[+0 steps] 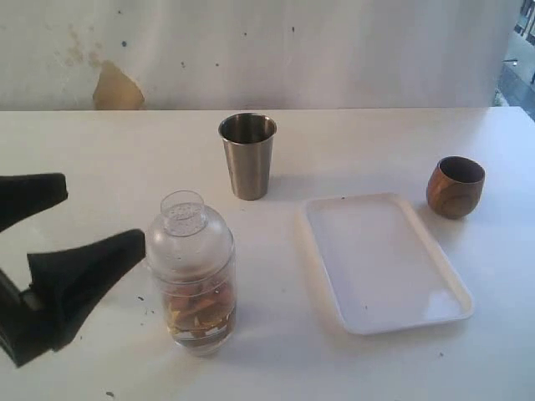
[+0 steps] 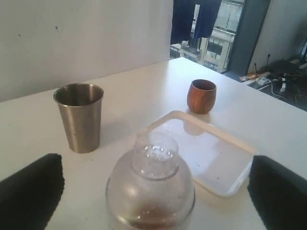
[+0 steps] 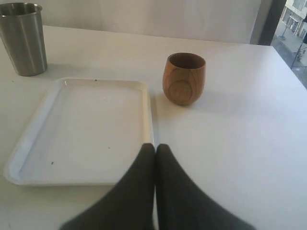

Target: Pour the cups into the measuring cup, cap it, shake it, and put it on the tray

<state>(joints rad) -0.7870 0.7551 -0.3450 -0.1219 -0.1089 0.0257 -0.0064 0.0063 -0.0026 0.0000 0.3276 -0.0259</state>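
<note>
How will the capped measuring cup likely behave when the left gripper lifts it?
The measuring cup looks stiff, smooth clear plastic, so probably slippery. Its contents sit low, so it likely stands steady. The cap may pop off if only resting.

light: bright diffuse daylight | shadows: soft, faint | glare: tray [image 1: 440, 306] corner | focus: slightly soft

In the left wrist view the left end effector [image 2: 156, 167] is blurred and edge-cropped and the measuring cup [image 2: 150, 201] between its halves loses its base, its brownish contents [image 1: 199, 311] too indistinct to name, while in the right wrist view well beyond the right end effector [image 3: 155, 147] the steel tumbler [image 3: 24, 40] is clipped at the corner.
</note>
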